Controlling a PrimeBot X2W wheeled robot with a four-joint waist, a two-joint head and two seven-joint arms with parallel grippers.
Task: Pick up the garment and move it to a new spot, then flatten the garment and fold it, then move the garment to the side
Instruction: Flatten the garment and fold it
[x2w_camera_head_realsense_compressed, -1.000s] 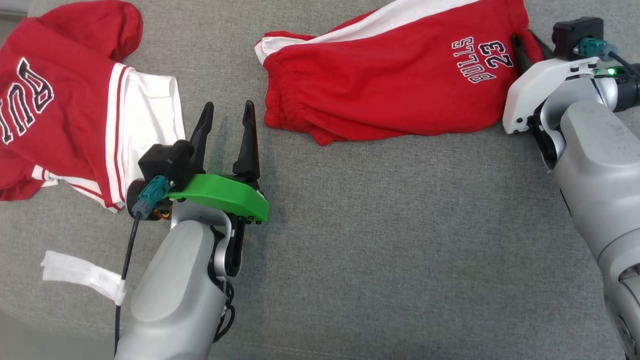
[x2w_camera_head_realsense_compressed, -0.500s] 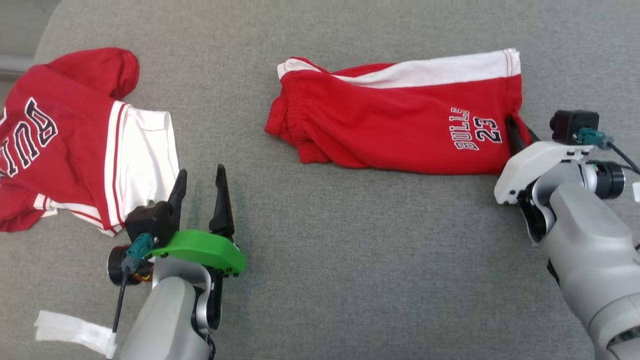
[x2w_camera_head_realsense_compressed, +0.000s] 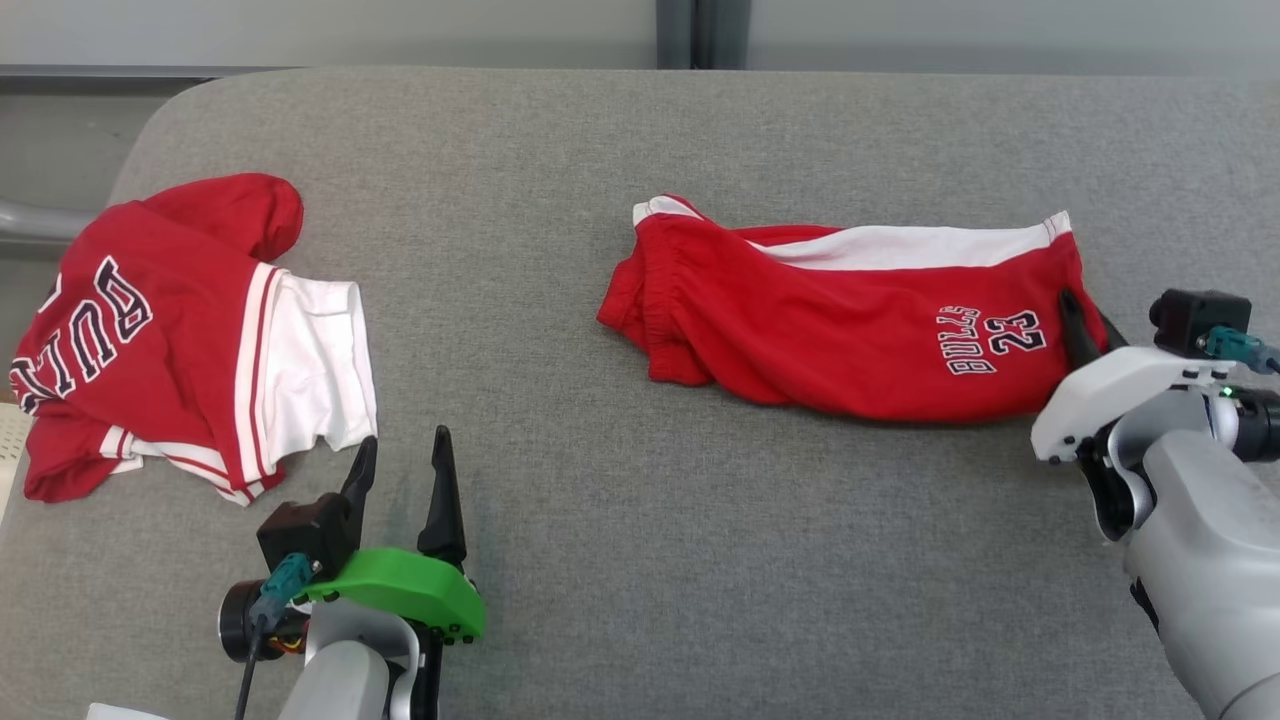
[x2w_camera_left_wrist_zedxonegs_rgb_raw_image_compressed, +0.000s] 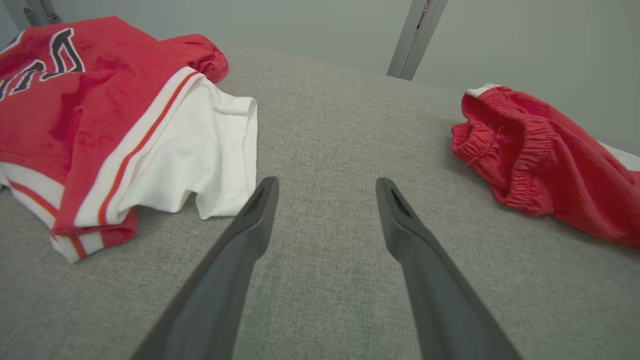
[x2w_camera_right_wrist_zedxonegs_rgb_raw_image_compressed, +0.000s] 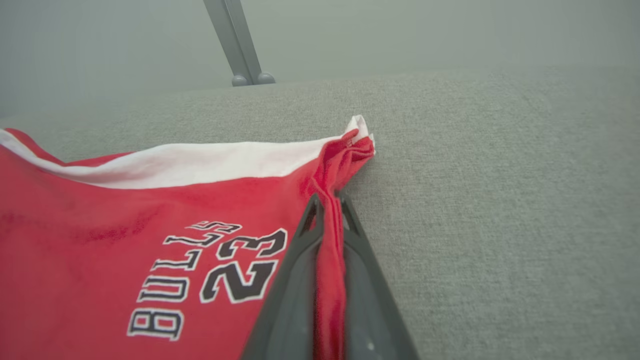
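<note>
The red shorts (x2w_camera_head_realsense_compressed: 850, 320) lie stretched sideways across the far right part of the grey bench (x2w_camera_head_realsense_compressed: 640, 580). The gathered elastic waistband points toward the middle and the leg hem is at the right. The cloth is a soft, matte knit, rumpled into shallow folds. A white panel runs along its far edge, and "BULLS 23" is printed near the hem in dark letters outlined in white.

The right tool (x2w_camera_head_realsense_compressed: 1078, 315) is clamped on that hem. In the right wrist view its two dark fingers press together, with a thin ridge of red fabric pinched upright between them. Beyond the tips, the hem's corner bunches to a point that shows a little white.

The left tool (x2w_camera_head_realsense_compressed: 405, 442) has its fingers apart and grips nothing, at the near left over bare bench. It is just beside the white edge of a crumpled red and white top (x2w_camera_head_realsense_compressed: 160, 330), which is well apart from the shorts.

Both tools' fingers are long, tapered and matte. A glossy green shell sits behind the left pair and a white one behind the right. The bench covering is a coarse, heathered grey weave, and its far left corner is rounded.
</note>
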